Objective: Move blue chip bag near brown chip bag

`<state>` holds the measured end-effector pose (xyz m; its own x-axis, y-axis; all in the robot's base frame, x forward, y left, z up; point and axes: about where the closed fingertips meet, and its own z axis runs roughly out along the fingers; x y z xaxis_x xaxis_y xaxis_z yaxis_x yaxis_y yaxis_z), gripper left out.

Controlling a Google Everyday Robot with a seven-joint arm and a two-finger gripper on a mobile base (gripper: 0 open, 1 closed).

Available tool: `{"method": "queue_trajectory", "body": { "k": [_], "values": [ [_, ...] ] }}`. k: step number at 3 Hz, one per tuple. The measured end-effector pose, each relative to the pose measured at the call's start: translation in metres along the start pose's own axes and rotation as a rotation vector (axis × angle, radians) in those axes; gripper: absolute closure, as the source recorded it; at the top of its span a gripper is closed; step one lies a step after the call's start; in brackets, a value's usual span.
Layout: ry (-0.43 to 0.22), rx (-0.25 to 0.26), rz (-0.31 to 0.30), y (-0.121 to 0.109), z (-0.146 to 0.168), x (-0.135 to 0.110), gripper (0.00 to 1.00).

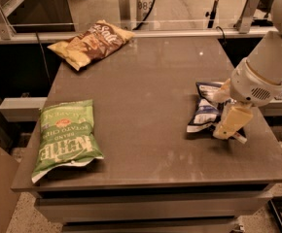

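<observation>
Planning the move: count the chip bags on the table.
3: brown chip bag far left, green bag near left, blue chip bag right, gripper at its right edge. None seems hidden.

pincer [226,111] over blue chip bag [204,113] hides part; arm [272,64] cropped top-right.

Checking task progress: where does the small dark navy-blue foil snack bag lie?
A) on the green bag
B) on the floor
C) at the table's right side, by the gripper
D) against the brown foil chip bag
C: the navy-blue foil snack bag lies on the grey table's right side with the gripper at its right edge; the brown foil chip bag is at the far left corner.
</observation>
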<state>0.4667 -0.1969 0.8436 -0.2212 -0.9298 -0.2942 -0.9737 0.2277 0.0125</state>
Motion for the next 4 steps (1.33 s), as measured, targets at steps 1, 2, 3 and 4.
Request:
{"method": "queue_trajectory", "body": {
  "k": [1, 2, 3, 4],
  "values": [
    [0.032, 0.018, -0.003, -0.010, -0.005, 0.001, 0.65],
    [0.072, 0.091, -0.032, -0.032, -0.033, -0.005, 0.87],
    [0.087, 0.224, -0.099, -0.067, -0.083, -0.035, 1.00],
    [0.088, 0.223, -0.097, -0.066, -0.082, -0.034, 1.00]
  ]
}}
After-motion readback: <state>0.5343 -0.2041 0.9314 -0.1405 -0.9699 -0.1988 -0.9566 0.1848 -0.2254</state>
